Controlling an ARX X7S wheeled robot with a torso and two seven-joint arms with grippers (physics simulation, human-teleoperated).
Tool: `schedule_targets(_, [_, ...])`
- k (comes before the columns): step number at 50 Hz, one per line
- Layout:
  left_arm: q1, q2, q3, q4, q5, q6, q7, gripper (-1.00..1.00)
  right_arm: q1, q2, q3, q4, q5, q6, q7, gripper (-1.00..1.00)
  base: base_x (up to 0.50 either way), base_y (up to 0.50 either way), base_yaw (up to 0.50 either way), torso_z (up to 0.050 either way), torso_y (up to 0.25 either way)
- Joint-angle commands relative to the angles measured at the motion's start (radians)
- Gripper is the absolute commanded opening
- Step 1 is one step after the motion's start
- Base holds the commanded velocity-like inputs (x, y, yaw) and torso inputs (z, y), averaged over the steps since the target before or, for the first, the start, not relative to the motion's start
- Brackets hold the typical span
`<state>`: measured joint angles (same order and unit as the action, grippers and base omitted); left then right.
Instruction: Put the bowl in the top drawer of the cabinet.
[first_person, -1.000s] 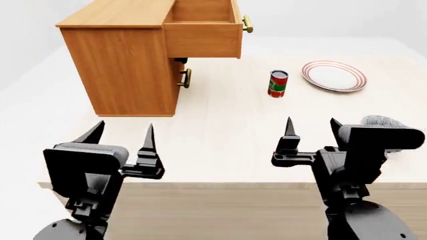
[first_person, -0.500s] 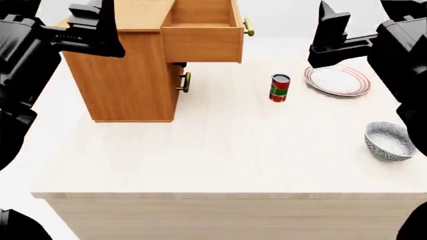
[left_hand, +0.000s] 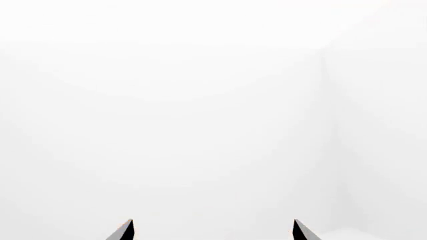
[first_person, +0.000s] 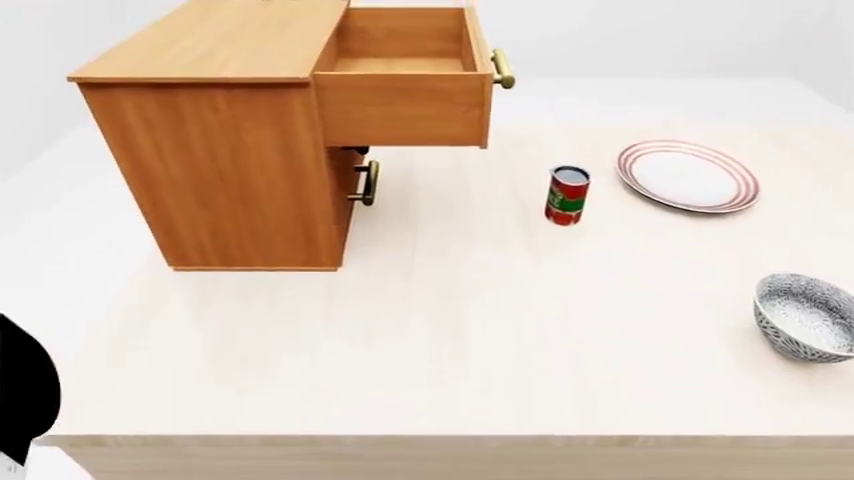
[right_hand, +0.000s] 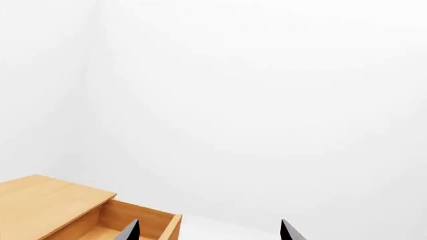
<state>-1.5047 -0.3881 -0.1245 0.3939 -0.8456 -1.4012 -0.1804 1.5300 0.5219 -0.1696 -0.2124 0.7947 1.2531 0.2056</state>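
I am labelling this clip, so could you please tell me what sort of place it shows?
Most likely a bare simulated test room, not a real home: a pale wooden table stands among plain white walls, carrying only a wooden cabinet with its top drawer open, a bowl, a can and a plate.

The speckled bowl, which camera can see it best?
The head view. The bowl sits whole and upright near the table's right edge. The left wrist view shows only white wall; the right wrist view shows the cabinet but no bowl.
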Motion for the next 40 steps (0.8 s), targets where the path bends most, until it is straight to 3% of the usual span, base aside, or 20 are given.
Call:
schedule_targets(1, [-0.075,-0.005,0.028,-0.059,-0.006,-0.011,-0.001,1.00,0.059,0.013,-0.037,0.053,-0.020,-0.026,-0.026,1.00,0.26,-0.02,0.00,0.000,0.000])
schedule_targets(40, [-0.071,-0.036,0.050,-0.070,-0.007,0.053,-0.003,1.00,0.062,0.016,-0.033,0.041,0.009,-0.011,-0.015,1.00,0.27,-0.04,0.00,0.000,0.000])
